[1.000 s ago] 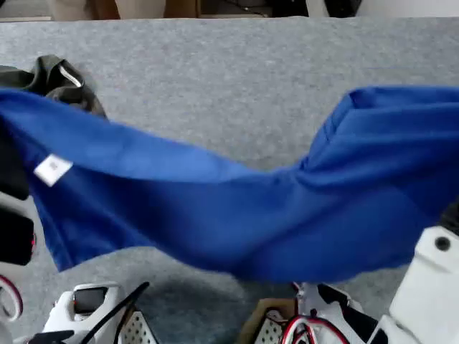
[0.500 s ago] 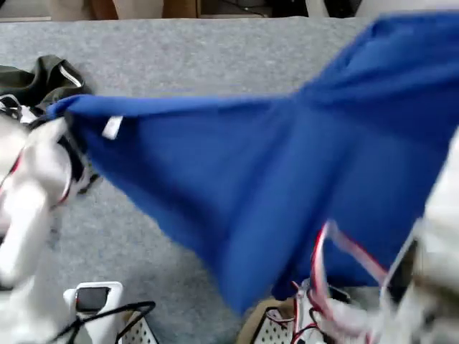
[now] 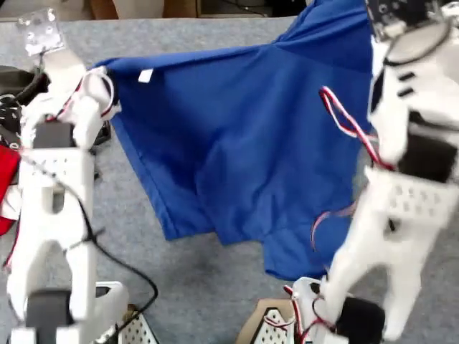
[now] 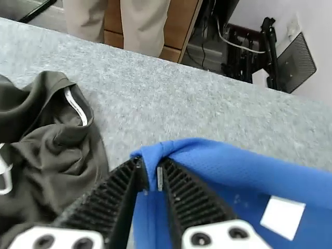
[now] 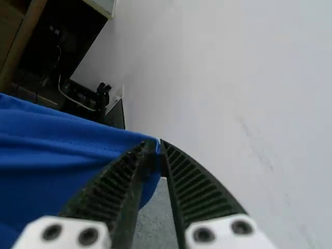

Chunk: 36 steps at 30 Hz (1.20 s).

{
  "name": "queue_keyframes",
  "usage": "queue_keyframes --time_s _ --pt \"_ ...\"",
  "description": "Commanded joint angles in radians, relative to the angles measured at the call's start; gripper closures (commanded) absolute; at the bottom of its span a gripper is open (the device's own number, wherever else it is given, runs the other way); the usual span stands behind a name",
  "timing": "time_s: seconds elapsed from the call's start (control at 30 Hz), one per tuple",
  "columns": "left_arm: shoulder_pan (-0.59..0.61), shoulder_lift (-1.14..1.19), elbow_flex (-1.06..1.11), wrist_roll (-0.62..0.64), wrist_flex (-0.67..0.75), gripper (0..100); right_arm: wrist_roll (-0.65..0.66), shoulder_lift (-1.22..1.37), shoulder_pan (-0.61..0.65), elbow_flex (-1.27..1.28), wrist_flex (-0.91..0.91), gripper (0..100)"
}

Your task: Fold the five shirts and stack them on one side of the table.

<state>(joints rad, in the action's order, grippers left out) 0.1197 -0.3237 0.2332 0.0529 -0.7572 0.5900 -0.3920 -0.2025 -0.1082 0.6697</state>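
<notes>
A blue shirt [image 3: 244,143] hangs spread between both arms above the grey table [image 3: 193,43]. My left gripper [image 4: 150,174] is shut on one blue shirt corner [image 4: 171,153], beside the white tag [image 4: 282,218]; in the high view this corner [image 3: 107,68] sits at the left. My right gripper [image 5: 155,150] is shut on the opposite blue edge [image 5: 67,140], raised high at the far right. The shirt's lower part drapes onto the table near the front [image 3: 301,254]. A dark olive shirt [image 4: 46,135] lies crumpled at the table's far left.
A red item [image 3: 6,172] shows at the left edge beside the left arm. Both arm bases [image 3: 287,322] stand at the table's front edge. Bare table lies at the back middle and front left. Cabinets and cables stand beyond the far edge [image 4: 207,31].
Both arms have swung the blue shirt from near the front edge down and towards the back; it now hangs lower, and both arms have come into the high view.
</notes>
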Motion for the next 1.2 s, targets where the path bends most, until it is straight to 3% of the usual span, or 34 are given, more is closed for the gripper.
queue_keyframes --time_s 0.0,0.1,0.4,0.63,0.8,1.17 --pt "-0.005 0.143 -0.206 0.017 0.038 98 0.005 0.084 0.008 0.021 -0.133 99.3" --pt "-0.026 0.259 -0.407 0.052 -0.037 98 0.002 0.2 0.01 -0.022 -0.195 99.4" --pt "-0.106 0.581 -0.956 -0.021 -0.282 98 -0.175 0.582 0.024 -0.412 -0.193 99.4" --pt "-0.126 0.819 -1.221 -0.086 -0.506 98 -0.221 0.783 0.041 -0.728 0.13 99.4" --pt "-0.121 0.923 -1.324 -0.087 -0.64 98 -0.17 0.834 0.042 -0.862 0.473 99.3" --pt "-0.183 0.963 -1.364 -0.233 -0.97 98 -0.072 0.835 0.039 -0.946 0.959 99.4"
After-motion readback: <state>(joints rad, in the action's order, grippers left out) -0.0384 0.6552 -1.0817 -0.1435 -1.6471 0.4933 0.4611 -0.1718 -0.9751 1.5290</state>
